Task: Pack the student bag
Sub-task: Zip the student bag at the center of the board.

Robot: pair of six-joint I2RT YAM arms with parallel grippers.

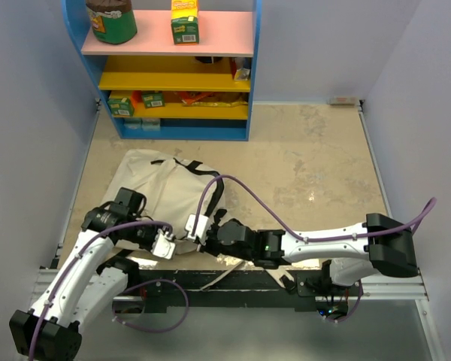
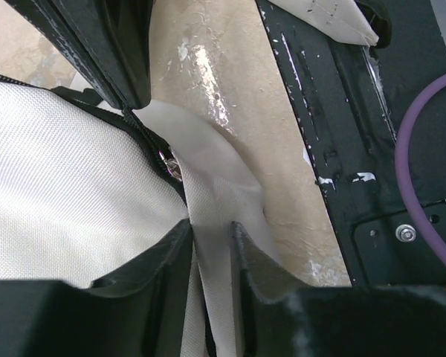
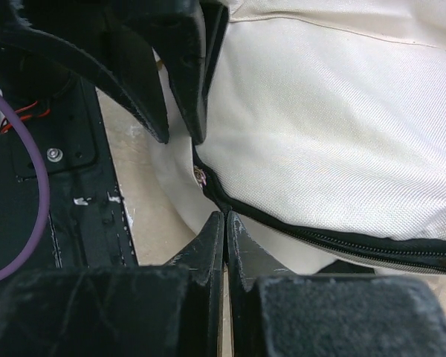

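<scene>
The student bag (image 1: 159,192) is a large cream canvas bag lying flat on the tan table, left of centre. Both grippers meet at its near edge. My left gripper (image 1: 165,244) is closing on a beige webbing strap (image 2: 217,186) of the bag, which runs between its jaws (image 2: 210,227). My right gripper (image 1: 199,228) is shut, its tips (image 3: 225,214) pinching the bag's black zip edge (image 3: 297,227) just below the metal zip pull (image 3: 201,175). The zip looks closed along the canvas (image 3: 334,126). No books are in view.
A blue shelf unit (image 1: 173,128) with boxes and a jar stands at the back. A black base rail (image 1: 233,282) runs along the near edge, with a loose strap end (image 1: 219,276) over it. Purple cables (image 2: 424,186) loop near both arms. Walls close both sides.
</scene>
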